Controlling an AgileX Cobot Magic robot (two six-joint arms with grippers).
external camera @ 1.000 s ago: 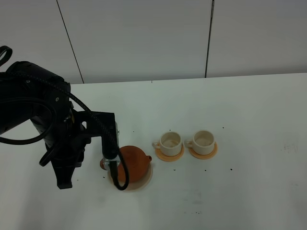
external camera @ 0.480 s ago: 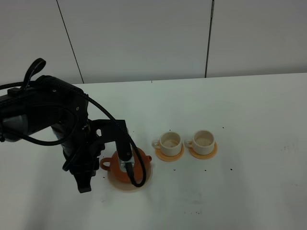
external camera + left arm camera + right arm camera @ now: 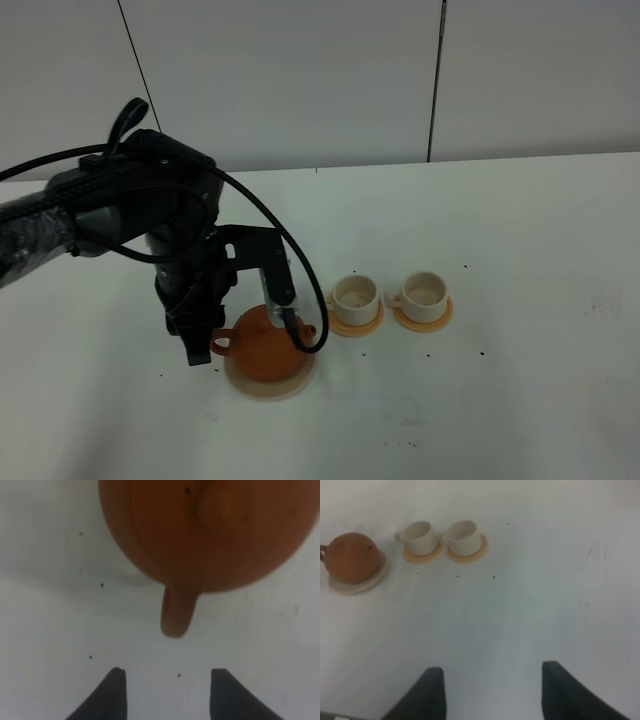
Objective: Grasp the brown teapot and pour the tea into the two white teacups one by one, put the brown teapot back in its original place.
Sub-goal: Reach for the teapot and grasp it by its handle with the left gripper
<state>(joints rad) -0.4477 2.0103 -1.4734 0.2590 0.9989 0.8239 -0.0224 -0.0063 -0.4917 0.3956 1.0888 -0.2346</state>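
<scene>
— Left gripper (image 3: 167,675), what am I looking at?
— From my desk I see its jaws spread wide with nothing between them. Its tips sit just short of the brown teapot (image 3: 210,530), in line with the loop handle (image 3: 176,612) but not touching it.
— And the teapot itself?
— Upright, sitting on the pale beige trivet (image 3: 262,386). On the high camera its spout (image 3: 310,330) points toward the two white teacups (image 3: 356,294). They stand side by side, each on an orange coaster (image 3: 345,328). One is just beyond the teapot's spout, and the second cup (image 3: 425,291) is beside it, farther from the teapot.
— Right gripper (image 3: 492,672)?
— Jaws wide apart as well, holding nothing. I have it hanging well away from the teapot, over bare white table (image 3: 520,250).
</scene>
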